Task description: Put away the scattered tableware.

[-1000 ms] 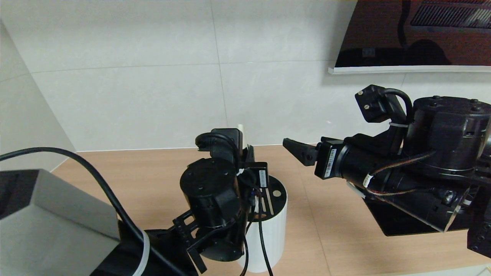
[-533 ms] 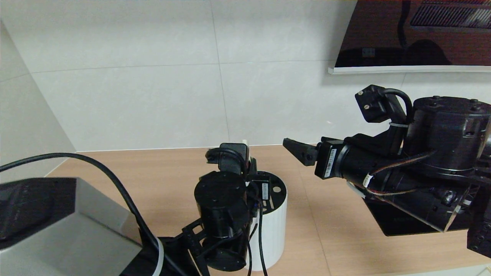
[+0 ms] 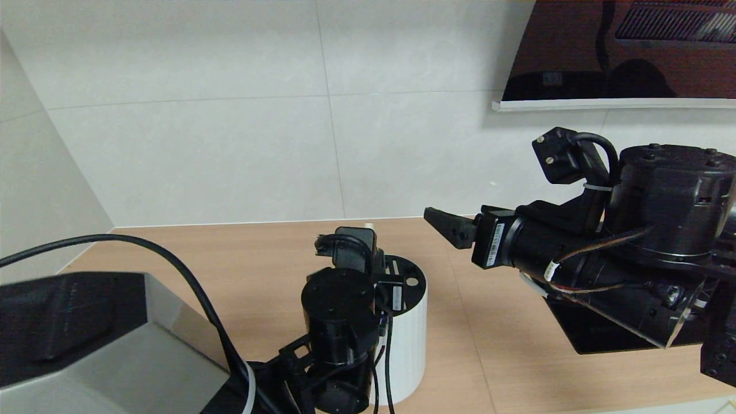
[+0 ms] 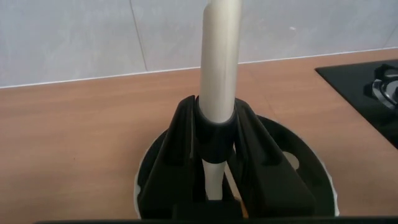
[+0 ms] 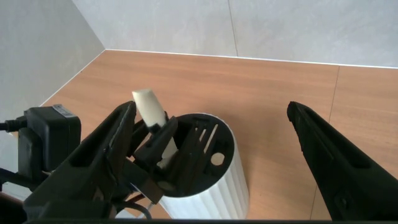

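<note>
Utensil handle (image 4: 219, 56), its head hidden inside the holder (image 5: 231, 186), is clenched by left gripper (image 4: 214, 134); right gripper (image 5: 208, 115) gapes.

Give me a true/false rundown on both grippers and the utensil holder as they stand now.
1. The left gripper is shut on a cream-coloured utensil handle. True.
2. The right gripper is shut on a fork. False: it is open and empty.
3. The white cylindrical holder with black slotted lid lies tipped over. False: it stands upright on the wooden counter.
4. A black cooktop lies to the holder's right. True.
</note>
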You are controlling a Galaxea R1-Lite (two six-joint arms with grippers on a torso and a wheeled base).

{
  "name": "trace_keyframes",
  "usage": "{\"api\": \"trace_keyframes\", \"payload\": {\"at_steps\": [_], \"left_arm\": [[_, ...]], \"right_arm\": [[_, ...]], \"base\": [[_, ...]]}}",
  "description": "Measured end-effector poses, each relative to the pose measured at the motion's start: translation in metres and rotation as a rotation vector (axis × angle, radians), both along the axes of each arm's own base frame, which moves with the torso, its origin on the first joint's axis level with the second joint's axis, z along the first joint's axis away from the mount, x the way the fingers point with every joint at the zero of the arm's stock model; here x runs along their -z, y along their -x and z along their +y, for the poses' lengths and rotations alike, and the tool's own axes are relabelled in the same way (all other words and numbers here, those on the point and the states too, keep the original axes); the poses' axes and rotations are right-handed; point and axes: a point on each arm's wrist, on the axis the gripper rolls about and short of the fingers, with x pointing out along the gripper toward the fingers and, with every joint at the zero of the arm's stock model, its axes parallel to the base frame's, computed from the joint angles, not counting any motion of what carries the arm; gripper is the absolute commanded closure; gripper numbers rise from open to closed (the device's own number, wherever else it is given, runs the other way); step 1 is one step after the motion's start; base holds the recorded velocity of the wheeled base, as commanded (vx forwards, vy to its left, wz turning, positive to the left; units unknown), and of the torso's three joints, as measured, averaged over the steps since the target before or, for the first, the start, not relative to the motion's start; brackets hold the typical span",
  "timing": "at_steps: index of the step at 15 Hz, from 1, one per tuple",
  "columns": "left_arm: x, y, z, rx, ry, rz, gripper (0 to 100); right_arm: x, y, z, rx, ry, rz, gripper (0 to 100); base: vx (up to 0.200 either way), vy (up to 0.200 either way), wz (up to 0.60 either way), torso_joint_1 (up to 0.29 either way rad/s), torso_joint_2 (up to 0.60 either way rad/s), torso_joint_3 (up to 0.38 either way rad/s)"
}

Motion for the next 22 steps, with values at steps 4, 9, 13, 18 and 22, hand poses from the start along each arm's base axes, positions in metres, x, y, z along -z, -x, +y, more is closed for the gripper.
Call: {"api": "trace_keyframes", "payload": {"at_steps": [4,9,13,18,22], "left_arm": [[0.000,0.001,0.001,-0.005,-0.002,0.002,0],[-0.004,0.002,0.003,-0.005,0.003,-0.004,0],[-0.021,0.011,0.019,-0.001,0.011,-0.017,0],[-0.074,0.038,0.069,0.056,0.046,-0.055,0],[-0.127,0.070,0.116,0.148,0.153,-0.182,0]], "right_arm": [[0.000,0.000,0.000,-0.001,0.000,0.000,0],[0.000,0.000,0.000,-0.001,0.001,0.001,0],[-0.001,0.000,0.000,-0.003,-0.002,-0.002,0],[-0.002,-0.006,-0.008,0.031,-0.006,-0.005,0],[-0.008,-0.009,-0.025,0.081,-0.019,-0.021,0]], "base": [[0.000,0.000,0.00,0.000,0.00,0.000],[0.000,0.000,0.00,0.000,0.00,0.000],[0.000,0.000,0.00,0.000,0.00,0.000],[0.000,0.000,0.00,0.000,0.00,0.000],[0.000,0.000,0.00,0.000,0.00,0.000]]}}
